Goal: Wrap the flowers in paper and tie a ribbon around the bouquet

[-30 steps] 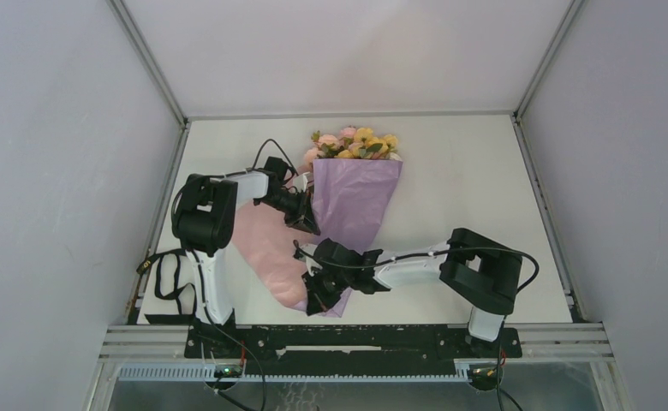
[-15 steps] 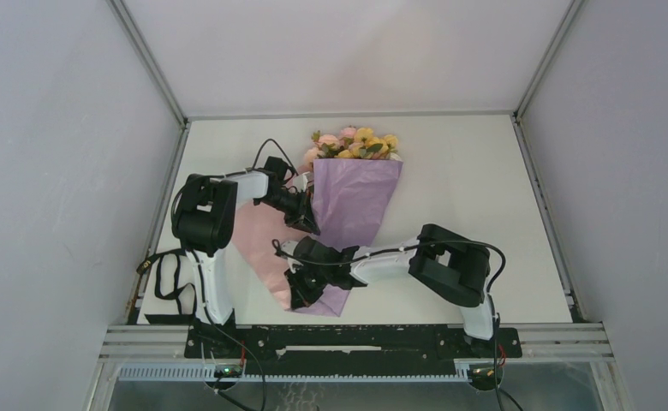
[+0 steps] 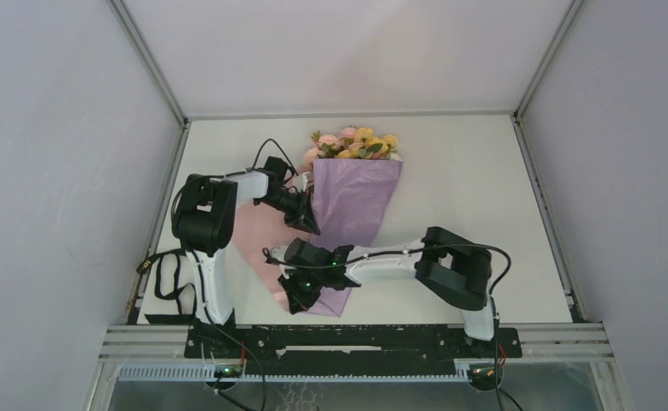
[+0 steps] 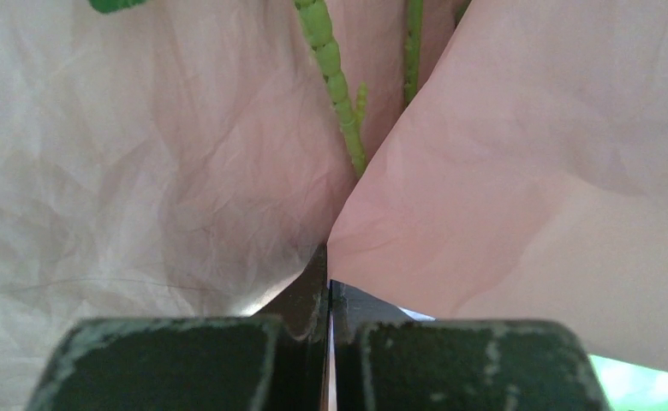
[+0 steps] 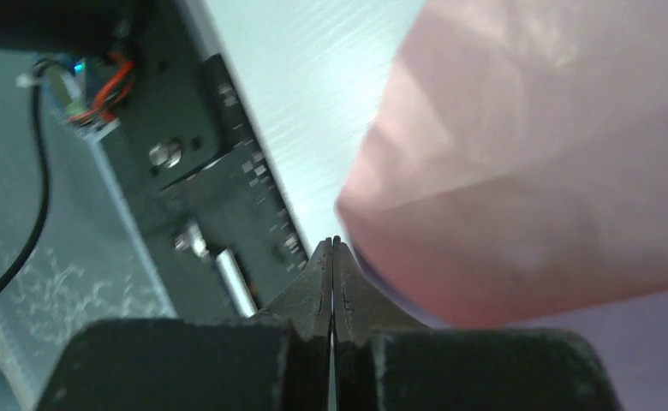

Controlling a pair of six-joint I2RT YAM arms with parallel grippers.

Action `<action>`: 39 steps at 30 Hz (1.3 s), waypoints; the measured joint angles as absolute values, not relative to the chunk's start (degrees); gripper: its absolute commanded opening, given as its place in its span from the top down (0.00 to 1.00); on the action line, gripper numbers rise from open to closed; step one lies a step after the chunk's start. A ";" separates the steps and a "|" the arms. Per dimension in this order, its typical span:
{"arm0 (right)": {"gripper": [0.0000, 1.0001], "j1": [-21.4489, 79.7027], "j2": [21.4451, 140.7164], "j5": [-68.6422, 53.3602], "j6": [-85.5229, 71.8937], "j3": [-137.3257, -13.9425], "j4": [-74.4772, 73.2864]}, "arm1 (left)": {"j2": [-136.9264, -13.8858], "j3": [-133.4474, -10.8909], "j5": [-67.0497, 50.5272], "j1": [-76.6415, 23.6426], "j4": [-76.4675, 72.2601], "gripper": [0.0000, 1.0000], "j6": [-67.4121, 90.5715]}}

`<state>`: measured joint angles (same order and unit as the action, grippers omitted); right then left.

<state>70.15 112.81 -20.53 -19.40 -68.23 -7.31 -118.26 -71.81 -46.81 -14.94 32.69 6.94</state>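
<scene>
Bouquet [image 3: 354,175]: lies flat on the table, left of centre, with the blooms toward the far edge and the tapered end toward the arms.
Flowers [image 3: 356,142]: pink, yellow and white heads with green leaves, bunched at the open top of the cone. In the left wrist view I see green stems [image 4: 335,86] running down into the fold.
Paper [image 3: 352,210]: a crinkled lilac panel is folded over the stems. A paler, pinkish flap lies spread on the table to its left. The pointed near end reaches close to the table's near edge.
Left tool [image 4: 328,274]: sits at the left edge of the lilac panel, about halfway down the cone. Its fingers are pressed together, tips at the crease where two paper faces meet. I cannot tell whether paper is caught between them.
Right tool [image 5: 333,257]: sits at the paper's near end, its arm reaching across from the right base. Its fingers are together, tips against a pinkish fold. I cannot tell whether it grips the paper.
Table [image 3: 476,188]: white, walled on three sides.
Base plate [image 5: 219,163]: dark and bolted, along the near edge.
</scene>
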 measured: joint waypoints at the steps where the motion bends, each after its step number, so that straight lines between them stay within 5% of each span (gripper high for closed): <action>1: 1.00 70.37 111.63 -20.69 -19.05 -68.05 -8.36 | -118.26 -71.81 -46.81 -14.94 32.69 1.00 6.92; 10: 1.00 63.72 92.49 -20.73 -22.26 -60.84 -5.17 | -118.26 -71.81 -46.81 -14.94 32.69 1.00 6.94; 19: 1.00 51.46 102.69 -13.80 -29.36 -57.71 -0.54 | -118.24 -71.81 -46.78 -14.94 32.69 1.00 6.96; 27: 1.00 51.27 108.55 -11.70 -32.77 -57.93 2.74 | -116.49 -71.81 -45.82 -15.00 33.78 0.53 5.58; 34: 1.00 52.80 108.99 -10.11 -34.37 -57.67 4.84 | -106.59 -71.83 -37.71 -12.40 40.77 0.31 -2.68; 39: 1.00 53.15 109.03 -9.56 -34.70 -57.58 5.28 | -99.22 -71.81 -31.73 -0.54 42.61 0.18 -5.23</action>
<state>53.15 109.03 -9.56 -34.70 -57.58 5.28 -99.22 -71.81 -31.73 -0.54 42.61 -5.23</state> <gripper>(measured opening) 0.003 0.736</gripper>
